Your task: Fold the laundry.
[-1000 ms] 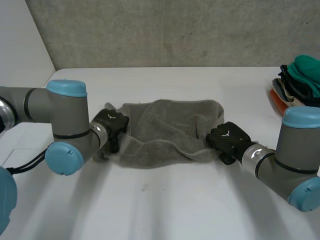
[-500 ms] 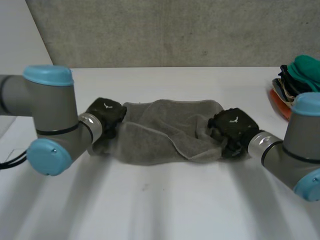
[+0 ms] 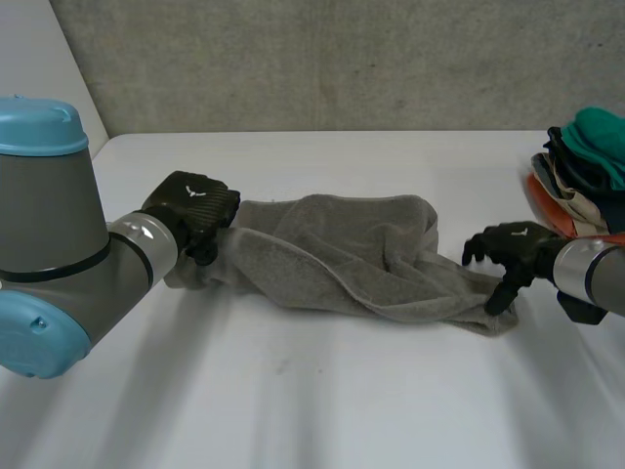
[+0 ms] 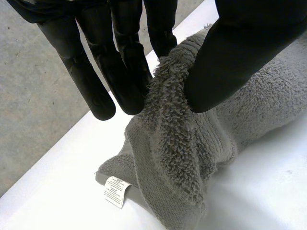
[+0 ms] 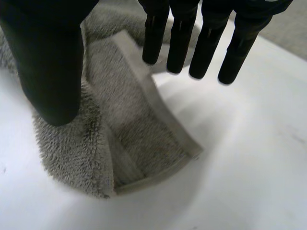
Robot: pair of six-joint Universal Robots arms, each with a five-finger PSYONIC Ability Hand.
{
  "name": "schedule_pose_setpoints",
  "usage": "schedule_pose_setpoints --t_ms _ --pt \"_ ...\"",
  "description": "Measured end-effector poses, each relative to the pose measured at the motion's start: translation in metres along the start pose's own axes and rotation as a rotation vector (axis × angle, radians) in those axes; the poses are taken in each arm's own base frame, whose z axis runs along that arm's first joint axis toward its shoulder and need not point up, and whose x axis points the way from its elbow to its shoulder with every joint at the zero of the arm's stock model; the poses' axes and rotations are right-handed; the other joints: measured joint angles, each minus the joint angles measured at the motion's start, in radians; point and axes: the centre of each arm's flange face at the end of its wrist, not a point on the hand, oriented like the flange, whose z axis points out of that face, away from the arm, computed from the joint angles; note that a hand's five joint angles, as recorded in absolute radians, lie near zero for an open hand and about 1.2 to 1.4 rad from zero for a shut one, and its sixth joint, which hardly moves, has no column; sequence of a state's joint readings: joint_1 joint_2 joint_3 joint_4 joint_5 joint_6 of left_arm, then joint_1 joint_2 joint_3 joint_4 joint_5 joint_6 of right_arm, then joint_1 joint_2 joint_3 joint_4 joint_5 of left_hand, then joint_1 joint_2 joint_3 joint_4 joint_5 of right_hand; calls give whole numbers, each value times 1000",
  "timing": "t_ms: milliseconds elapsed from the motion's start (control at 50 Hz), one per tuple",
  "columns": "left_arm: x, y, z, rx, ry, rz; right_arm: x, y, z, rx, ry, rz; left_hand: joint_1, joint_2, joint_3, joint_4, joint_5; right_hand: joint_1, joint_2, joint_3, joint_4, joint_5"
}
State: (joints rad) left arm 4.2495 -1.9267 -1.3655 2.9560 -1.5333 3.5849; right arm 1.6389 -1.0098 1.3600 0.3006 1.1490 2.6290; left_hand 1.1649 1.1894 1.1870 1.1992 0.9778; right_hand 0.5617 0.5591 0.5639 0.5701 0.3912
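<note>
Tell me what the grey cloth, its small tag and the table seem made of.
The grey cloth: terry towelling, probably cotton; fuzzy looped pile, flat woven hem band. The tag: thin white printed label, fabric or paper-like. The table: smooth matte white top, perhaps laminate; no grain.

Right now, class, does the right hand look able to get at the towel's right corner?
Probably yes: the right hand hovers open directly over the towel corner, its fingers straight, with nothing between them and the cloth.
</note>
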Motion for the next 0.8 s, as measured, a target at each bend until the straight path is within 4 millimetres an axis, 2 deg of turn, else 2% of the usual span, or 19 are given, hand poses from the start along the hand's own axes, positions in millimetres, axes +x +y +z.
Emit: schedule_pose_setpoints --t_ms 80,140,200,260,360,440,600,700,800 --pt "0 1 0 -4 0 -1 -4 9 6 -31 -25 -8 0 0 0 0 0 355 358 346 339 334" --pt "-1 2 0 -7 -5 -3 -7 12 6 -52 -38 -1 0 0 0 0 0 441 450 444 438 440" --pt "-3 1 -1 -3 -11 -4 -8 14 4 -69 -47 10 0 0 0 0 0 389 393 387 382 386" --pt "-7 -2 -3 6 -20 -6 -7 11 -2 -69 -43 15 0 0 0 0 0 73 74 75 69 73" --pt "-11 -6 -3 20 -31 -7 4 -2 -21 -36 3 17 0 0 0 0 0 6 2 -8 -16 -33" --pt "-13 -9 -2 31 -36 -8 11 -4 -34 -28 37 29 0 0 4 0 0 6 2 -15 -22 -42" --pt "-16 -15 3 52 -47 -7 2 19 -42 -71 0 79 0 0 5 0 0 6 2 -15 -22 -42" --pt "-20 -18 10 62 -57 -8 -14 35 -40 -58 -63 75 0 0 5 0 0 6 2 -15 -22 -42" --pt "-22 -18 17 65 -64 -7 -21 43 -35 -12 -81 34 0 0 5 0 0 6 2 -15 -22 -41"
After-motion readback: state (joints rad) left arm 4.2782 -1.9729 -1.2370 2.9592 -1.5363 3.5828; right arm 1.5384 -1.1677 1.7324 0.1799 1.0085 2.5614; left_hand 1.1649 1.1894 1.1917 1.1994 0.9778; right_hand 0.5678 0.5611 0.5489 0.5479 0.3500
